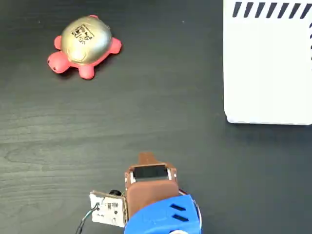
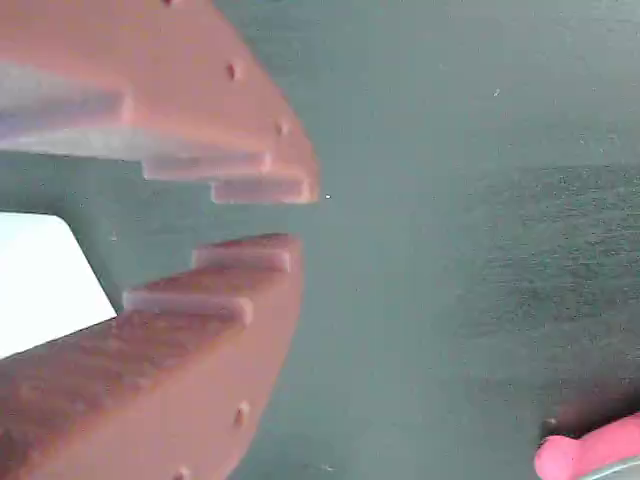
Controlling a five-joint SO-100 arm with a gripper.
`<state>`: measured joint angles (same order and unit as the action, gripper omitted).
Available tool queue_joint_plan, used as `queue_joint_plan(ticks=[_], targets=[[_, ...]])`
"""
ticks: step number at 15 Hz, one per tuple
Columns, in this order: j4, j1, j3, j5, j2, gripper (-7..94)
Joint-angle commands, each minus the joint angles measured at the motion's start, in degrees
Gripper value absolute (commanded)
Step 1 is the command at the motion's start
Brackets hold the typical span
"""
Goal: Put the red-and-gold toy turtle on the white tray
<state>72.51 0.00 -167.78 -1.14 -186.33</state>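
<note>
The red-and-gold toy turtle [image 1: 85, 45] sits upright on the dark table at the far left in the fixed view, gold shell up. Only a coral-red bit of the turtle [image 2: 592, 455] shows at the wrist view's bottom right corner. The white tray [image 1: 268, 68] with black stripes along its top edge lies at the far right. A white corner of the tray [image 2: 40, 285] shows behind the fingers in the wrist view. My gripper [image 1: 146, 158] is low at the bottom centre, far from both. In the wrist view the gripper [image 2: 295, 215] has its brown jaws nearly together, holding nothing.
The blue and brown arm [image 1: 161, 214] with a small circuit board [image 1: 108, 209] fills the bottom centre. Dark wood-grain table [image 1: 161, 97] stretches bare between turtle and tray.
</note>
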Motion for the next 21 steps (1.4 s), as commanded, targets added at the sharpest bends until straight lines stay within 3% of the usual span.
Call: queue_joint_plan(ticks=[1, 11, 14, 21], targets=[[-0.18, -0.53, 0.44, -0.7, 0.09, 0], [-0.35, -0.7, 0.44, -1.05, 0.09, 0], [-1.49, -7.12, 0.26, 3.16, 0.18, 0], [-0.88, -10.72, 0.35, 7.12, 0.53, 0]])
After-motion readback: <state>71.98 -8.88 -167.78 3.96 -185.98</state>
